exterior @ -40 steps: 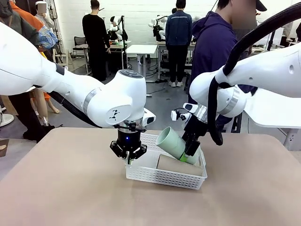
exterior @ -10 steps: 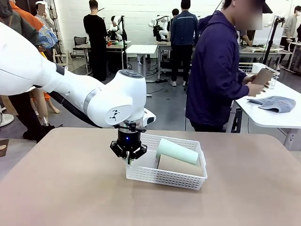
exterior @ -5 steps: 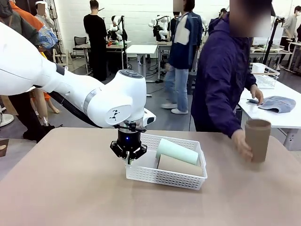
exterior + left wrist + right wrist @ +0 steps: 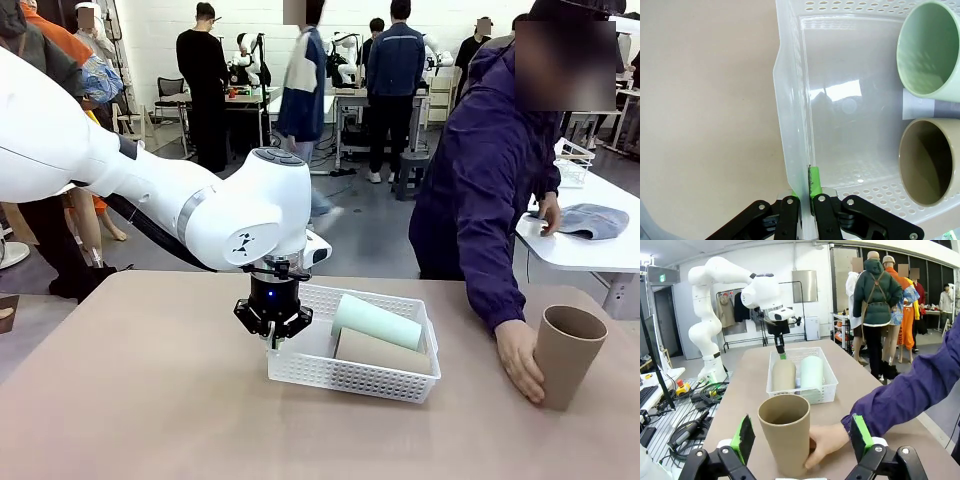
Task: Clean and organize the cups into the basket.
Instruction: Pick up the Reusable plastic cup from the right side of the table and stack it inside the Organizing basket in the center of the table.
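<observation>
On the counter [image 4: 150, 400], centred, the basket [image 4: 350, 380] holds a mint cup [image 4: 378, 322] and a tan cup [image 4: 380, 352] lying side by side, with its left half bare. The left gripper [image 4: 272, 338] pinches the basket's left wall at the rim. Bare counter lies all around. Near the right edge a hand [image 4: 520, 362] holds a third cup [image 4: 568, 355] upright; the right gripper [image 4: 802, 437], spread wide, faces it without touching.

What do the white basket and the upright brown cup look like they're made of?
The basket: likely plastic, white and slightly glossy, with moulded rows of small holes. The upright brown cup: probably hard plastic, matte tan, with a plain smooth rim.
</observation>
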Motion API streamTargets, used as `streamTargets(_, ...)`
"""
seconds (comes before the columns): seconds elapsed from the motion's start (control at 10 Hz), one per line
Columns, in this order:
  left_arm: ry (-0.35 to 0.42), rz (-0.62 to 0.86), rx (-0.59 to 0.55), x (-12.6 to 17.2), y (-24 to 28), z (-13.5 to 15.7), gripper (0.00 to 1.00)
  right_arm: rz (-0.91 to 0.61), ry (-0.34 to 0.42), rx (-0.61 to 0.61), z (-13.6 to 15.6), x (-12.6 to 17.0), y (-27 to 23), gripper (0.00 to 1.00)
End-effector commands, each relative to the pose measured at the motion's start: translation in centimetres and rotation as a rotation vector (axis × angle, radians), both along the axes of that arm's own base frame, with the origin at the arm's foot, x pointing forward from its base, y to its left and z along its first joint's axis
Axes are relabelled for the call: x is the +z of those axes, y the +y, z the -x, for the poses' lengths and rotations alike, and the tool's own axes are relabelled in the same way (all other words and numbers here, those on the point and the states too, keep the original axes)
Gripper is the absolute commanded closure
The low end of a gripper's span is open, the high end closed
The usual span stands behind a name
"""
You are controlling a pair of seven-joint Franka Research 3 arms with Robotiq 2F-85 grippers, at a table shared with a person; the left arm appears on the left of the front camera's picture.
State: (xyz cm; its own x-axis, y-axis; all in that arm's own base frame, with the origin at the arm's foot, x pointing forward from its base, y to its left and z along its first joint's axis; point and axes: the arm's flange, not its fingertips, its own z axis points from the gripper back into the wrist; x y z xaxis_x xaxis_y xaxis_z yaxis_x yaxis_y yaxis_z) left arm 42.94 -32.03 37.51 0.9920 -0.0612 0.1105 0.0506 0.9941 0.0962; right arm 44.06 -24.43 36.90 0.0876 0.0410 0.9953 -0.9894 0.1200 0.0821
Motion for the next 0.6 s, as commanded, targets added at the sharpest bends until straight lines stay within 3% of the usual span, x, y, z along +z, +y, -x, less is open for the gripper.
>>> streamTargets(0.0,-0.003,0.001,-0.001,0.0,0.0,0.0,1.00,0.004,0.000,-0.006,0.2,0.0,0.4,0.00)
streamTargets(0.2,-0.003,0.001,-0.001,0.0,0.0,0.0,1.00,0.000,0.000,0.000,0.0,0.0,0.0,0.00)
streamTargets(0.5,-0.003,0.001,-0.001,0.0,0.0,0.0,1.00,0.040,0.015,0.075,2.7,-4.0,-1.3,0.00)
